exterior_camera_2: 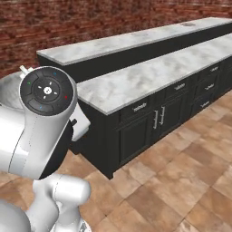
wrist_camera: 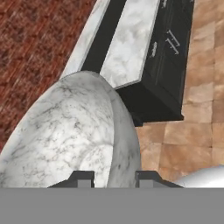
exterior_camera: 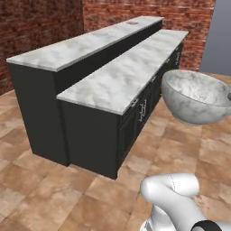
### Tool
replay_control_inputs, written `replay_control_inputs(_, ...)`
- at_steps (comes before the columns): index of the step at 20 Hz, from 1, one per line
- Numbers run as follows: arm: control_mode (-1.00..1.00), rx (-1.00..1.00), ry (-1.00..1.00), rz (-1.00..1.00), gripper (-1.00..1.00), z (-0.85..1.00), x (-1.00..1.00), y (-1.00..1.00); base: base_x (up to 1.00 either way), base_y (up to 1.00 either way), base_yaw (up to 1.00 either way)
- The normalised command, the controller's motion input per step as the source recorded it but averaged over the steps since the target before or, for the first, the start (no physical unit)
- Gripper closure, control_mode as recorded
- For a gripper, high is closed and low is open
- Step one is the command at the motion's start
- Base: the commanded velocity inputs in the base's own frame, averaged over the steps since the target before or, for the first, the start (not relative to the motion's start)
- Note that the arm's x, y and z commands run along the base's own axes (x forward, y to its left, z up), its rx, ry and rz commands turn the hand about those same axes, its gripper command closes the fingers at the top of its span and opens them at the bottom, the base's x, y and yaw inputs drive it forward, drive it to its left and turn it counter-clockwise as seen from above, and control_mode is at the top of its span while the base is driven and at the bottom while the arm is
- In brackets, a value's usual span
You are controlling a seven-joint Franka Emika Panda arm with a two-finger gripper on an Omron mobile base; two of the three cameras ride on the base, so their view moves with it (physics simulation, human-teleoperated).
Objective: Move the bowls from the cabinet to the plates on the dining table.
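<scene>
The gripper (wrist_camera: 114, 177) clamps the marbled bowl's (wrist_camera: 65, 135) rim at the hand view's bottom. In the left base view, that bowl hangs at right, above the floor (exterior_camera: 54, 189), beside the dining table (exterior_camera: 113, 81).

No legible text, label, brand, number or sign appears on any surface; the arm's round dark end cap (exterior_camera_2: 47, 90) bears only small coloured marks, unreadable.

A kitchen, by the look of it: a long two-level island (exterior_camera: 108, 76) with veined marble tops, dark base cabinets with silver handles (exterior_camera_2: 156, 118), a red brick wall (exterior_camera_2: 68, 20) and terracotta floor tiles (exterior_camera_2: 181, 181).
</scene>
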Motion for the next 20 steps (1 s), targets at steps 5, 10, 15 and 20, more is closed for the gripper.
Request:
replay_control_inputs(5,1.0,0.0,0.0,0.0,1.0,0.0,0.0,0.0,0.5,1.0,0.0)
replay_control_inputs(10,1.0,0.0,0.0,0.0,1.0,0.0,0.0,0.0,0.48,1.0,0.0)
replay_control_inputs(15,1.0,0.0,0.0,0.0,1.0,0.0,0.0,0.0,0.45,1.0,0.0)
replay_control_inputs(20,1.0,0.0,0.0,0.0,1.0,0.0,0.0,0.0,0.56,1.0,0.0)
